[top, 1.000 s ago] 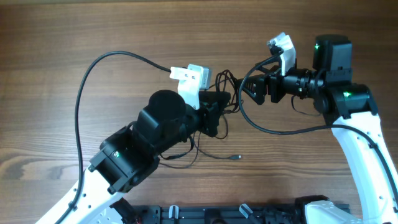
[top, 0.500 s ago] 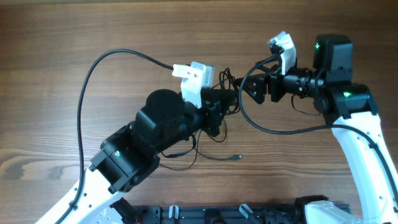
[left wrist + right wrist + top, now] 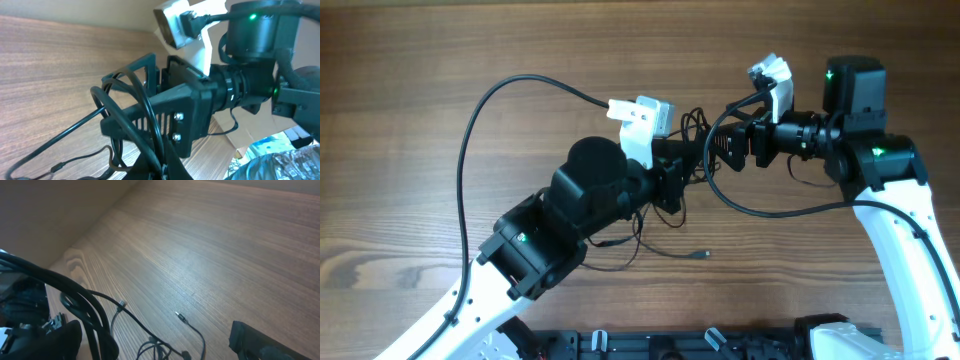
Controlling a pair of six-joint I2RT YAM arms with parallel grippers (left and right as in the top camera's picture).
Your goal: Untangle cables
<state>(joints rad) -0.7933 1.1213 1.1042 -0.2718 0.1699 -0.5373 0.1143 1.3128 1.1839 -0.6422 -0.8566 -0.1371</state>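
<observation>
Wooden tabletop is carrying the cables, which are bunching right at the left gripper. Its fingers are pinching tight on several of these thin black cords. The right gripper is hovering just beside the left gripper, fingers spread wide, with a cord loop crossing them unclamped. One grey plug is lying on the wood near the left gripper.

Brown wood-grain table. A blurred, crinkled plastic item lies beyond the table edge in the left wrist view.
</observation>
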